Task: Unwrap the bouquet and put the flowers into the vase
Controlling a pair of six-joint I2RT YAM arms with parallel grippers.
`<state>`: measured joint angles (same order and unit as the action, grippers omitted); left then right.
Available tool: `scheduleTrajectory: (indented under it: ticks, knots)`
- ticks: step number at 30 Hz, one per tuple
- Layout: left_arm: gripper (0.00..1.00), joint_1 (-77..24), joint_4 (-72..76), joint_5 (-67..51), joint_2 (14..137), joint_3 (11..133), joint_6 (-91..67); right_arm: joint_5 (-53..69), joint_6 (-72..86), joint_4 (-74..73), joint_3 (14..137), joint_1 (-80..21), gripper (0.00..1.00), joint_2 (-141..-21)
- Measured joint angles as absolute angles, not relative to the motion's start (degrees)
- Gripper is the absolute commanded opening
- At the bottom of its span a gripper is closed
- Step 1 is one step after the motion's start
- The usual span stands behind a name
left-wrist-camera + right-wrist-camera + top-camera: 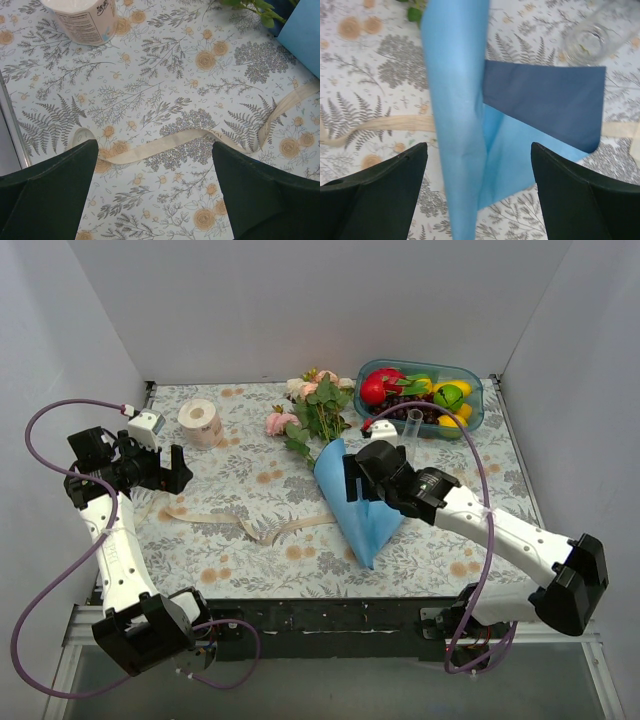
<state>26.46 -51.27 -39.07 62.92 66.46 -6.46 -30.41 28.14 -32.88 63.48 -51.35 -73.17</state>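
Note:
The bouquet lies mid-table: pink and cream flowers point(315, 405) with green leaves, their stems running down to the loose blue wrapping paper point(365, 515). The cream ribbon point(250, 525) lies untied on the cloth to the left. My right gripper point(350, 480) hovers open over the paper; a raised fold of blue paper point(457, 125) stands below its fingers point(385, 185) without touching them. The clear vase point(413, 426) stands just behind the paper, and the vase point(592, 35) shows at the right wrist view's top right. My left gripper point(155, 195) is open above the ribbon point(165, 144), holding nothing.
A teal tray point(478, 400) of fruit sits at the back right, close behind the vase. A roll of tissue point(202, 422) stands at the back left, near my left gripper point(180, 468). White walls close in the table on three sides.

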Motion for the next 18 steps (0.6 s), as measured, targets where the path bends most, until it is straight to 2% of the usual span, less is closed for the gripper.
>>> scheduleTrajectory:
  ticks: [5,11,14,18]
  knots:
    - [0.98,26.5,-51.3,-39.0,62.9,66.4,-6.4,-21.8,26.1,-26.0,65.0,-49.6,0.93,-78.4]
    - [0.98,26.5,-51.3,-39.0,62.9,66.5,-6.4,-13.4,24.3,-20.5,64.4,-42.4,0.93,-87.9]
    - [0.98,26.5,-51.3,-39.0,63.0,66.5,-6.4,-11.7,22.9,-20.5,67.6,-40.8,0.88,-92.9]
    - [0.98,26.5,-51.5,-39.0,63.0,66.5,-6.4,-8.1,21.9,-18.4,70.7,-40.6,0.78,-97.4]
